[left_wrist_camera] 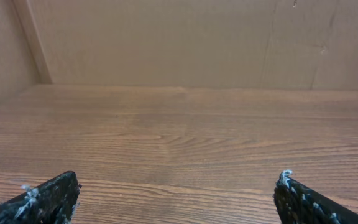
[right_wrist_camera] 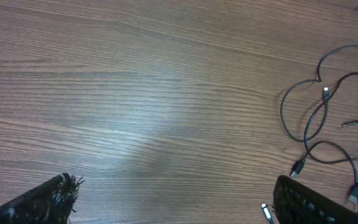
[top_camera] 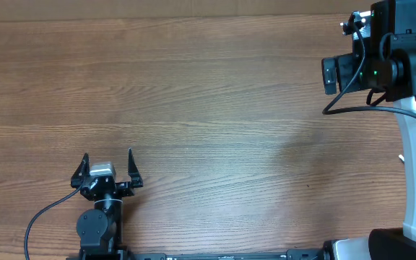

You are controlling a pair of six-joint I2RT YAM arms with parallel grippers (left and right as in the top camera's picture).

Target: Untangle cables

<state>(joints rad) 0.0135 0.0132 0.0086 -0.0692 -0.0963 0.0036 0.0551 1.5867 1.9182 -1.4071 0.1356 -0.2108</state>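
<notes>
Several thin black cables (right_wrist_camera: pixel 316 118) lie loosely tangled on the desk (top_camera: pixel 208 108), just beside one finger of the right hand (right_wrist_camera: pixel 174 182), untouched. That hand gapes wide, empty; the left hand (top_camera: pixel 107 154), near-left, likewise.

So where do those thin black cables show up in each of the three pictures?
Overhead: not in it.
Left wrist: not in it.
Right wrist: the cables lie in loose, overlapping loops along the right side, from the upper right down to the bottom right corner.
Shared landmark: the wood-grain table shows in all three views.
</notes>
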